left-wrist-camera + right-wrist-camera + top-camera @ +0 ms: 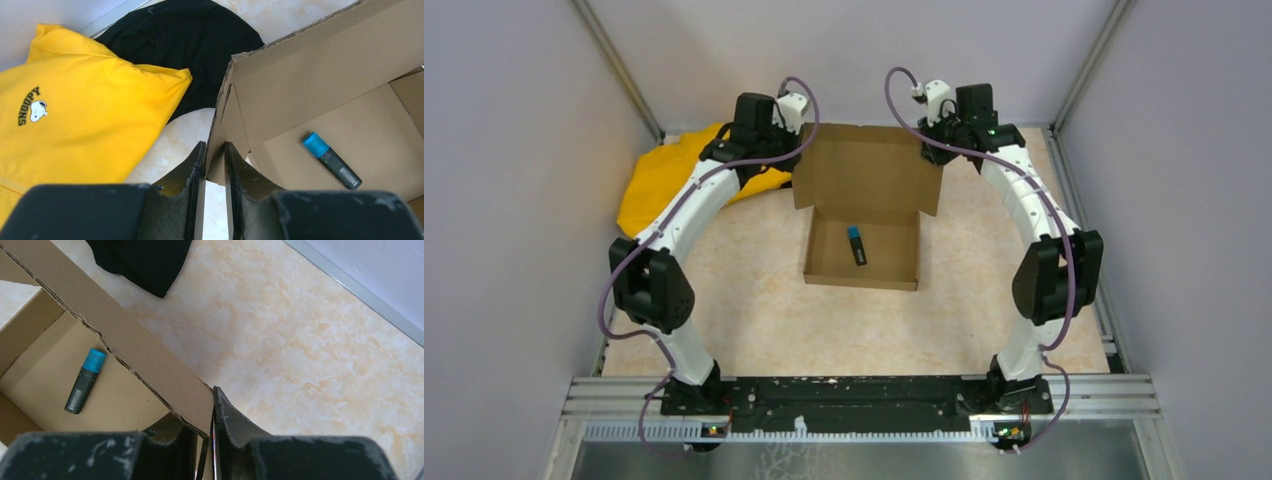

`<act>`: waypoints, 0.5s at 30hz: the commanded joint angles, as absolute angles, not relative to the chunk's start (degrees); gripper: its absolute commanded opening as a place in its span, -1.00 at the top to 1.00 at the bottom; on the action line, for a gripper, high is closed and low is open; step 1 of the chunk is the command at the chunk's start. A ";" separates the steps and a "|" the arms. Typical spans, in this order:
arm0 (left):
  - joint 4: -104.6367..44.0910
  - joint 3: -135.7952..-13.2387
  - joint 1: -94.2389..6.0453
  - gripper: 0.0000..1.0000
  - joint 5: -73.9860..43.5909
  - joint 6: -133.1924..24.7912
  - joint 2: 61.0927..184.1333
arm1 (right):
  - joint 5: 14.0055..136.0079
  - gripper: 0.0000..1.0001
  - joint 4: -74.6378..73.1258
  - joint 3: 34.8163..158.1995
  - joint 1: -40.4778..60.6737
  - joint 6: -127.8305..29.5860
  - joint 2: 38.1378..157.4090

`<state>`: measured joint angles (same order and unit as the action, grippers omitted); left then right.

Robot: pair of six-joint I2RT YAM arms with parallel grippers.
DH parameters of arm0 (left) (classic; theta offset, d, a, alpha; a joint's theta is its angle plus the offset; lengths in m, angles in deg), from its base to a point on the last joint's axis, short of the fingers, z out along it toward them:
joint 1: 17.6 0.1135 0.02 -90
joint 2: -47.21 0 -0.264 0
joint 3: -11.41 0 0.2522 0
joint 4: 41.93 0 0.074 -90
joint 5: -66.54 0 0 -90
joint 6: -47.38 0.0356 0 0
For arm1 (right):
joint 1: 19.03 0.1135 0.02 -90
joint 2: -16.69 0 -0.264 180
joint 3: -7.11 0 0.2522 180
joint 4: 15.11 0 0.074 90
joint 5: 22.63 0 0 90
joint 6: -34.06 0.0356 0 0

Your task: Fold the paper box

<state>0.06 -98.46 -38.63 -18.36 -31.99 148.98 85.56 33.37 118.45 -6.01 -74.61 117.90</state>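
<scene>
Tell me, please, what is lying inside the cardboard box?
A dark marker with a blue cap lies flat in the box. Its near wall covers the floor strip behind it.

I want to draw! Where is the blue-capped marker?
In the top view the marker lies inside the open paper box, mid-table, right of the yellow cloth.

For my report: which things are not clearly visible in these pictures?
- Top view: black cloth, hidden behind the left arm.
- Left wrist view: box, cut off by the right edge.
- Every view: print on the marker, too small to read.
</scene>
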 commanded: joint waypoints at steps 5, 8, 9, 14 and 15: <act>-4.00 -93.81 -38.77 0.53 -19.61 -34.53 143.92 | 79.06 0.53 31.79 118.36 -3.84 -73.09 115.45; -4.25 -93.40 -38.86 0.53 -20.14 -34.75 143.39 | 77.66 0.47 31.98 118.03 -3.82 -72.77 114.43; -4.26 -93.45 -38.94 0.53 -20.33 -34.84 143.36 | 77.27 0.46 31.98 117.84 -3.82 -72.66 114.13; -4.27 -93.58 -39.08 0.54 -20.86 -35.08 143.35 | 75.90 0.37 31.65 116.79 -3.82 -72.13 112.35; -4.24 -93.56 -39.10 0.54 -21.12 -35.15 143.36 | 75.63 0.32 31.61 116.65 -3.82 -72.10 112.15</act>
